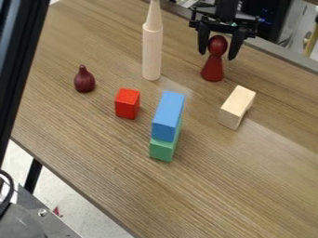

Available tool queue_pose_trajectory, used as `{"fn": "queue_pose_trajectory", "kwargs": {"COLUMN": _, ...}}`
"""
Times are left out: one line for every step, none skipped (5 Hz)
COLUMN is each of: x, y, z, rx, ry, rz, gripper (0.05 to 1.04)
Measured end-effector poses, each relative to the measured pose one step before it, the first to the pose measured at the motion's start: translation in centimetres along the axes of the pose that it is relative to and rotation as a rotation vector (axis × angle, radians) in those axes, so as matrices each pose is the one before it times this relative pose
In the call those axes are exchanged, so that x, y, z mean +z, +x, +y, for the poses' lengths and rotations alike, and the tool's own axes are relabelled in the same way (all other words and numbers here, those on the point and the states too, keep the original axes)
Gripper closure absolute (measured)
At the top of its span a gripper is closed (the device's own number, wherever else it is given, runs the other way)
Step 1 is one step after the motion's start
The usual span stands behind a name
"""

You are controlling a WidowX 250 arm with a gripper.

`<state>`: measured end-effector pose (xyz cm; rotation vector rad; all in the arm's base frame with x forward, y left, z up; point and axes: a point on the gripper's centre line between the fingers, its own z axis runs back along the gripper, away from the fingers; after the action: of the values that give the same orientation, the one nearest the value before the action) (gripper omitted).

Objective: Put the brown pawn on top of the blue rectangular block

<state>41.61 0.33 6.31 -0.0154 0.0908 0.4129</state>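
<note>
Toward the far edge of the table (248, 186), gripper (217, 56) open, a finger to either side of the reddish-brown, round-headed pawn (212, 67), which stands upright. Nearer the camera, blue rectangular block (168, 114) resting on a green block (162, 150), small red block (127, 103) near both

Four blocks — one blue block (168, 114), one green block (162, 151) beneath it, one red block (127, 103) left, one pale block (236, 106) right. Beyond the blue block — one pawn (213, 69), one cylinder (152, 53), one cone (153, 21), one bulb-shaped piece (84, 81).
</note>
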Motion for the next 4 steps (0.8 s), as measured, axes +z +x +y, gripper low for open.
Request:
{"fn": "queue_pose_trajectory", "kwargs": {"x": -0.345, "y": -0.269, "z": 0.015, "rx": 0.0097, "ry": -0.0017, "rz": -0.0092, "gripper": 0.494}}
{"fn": "queue_pose_trajectory", "kwargs": {"x": 0.115, "y": -0.783, "z": 0.395, "rx": 0.0128, "ry": 0.0077, "rz": -0.0016, "gripper": 0.494}}
{"fn": "queue_pose_trajectory", "kwargs": {"x": 1.843, "y": -2.497, "z": 0.874, "rx": 0.0463, "ry": -0.0086, "rz": -0.0010, "gripper": 0.494}}
{"fn": "queue_pose_trajectory", "kwargs": {"x": 3.423, "y": -2.912, "z": 0.868, "rx": 0.0432, "ry": -0.0535, "rz": -0.0567, "gripper": 0.494}}
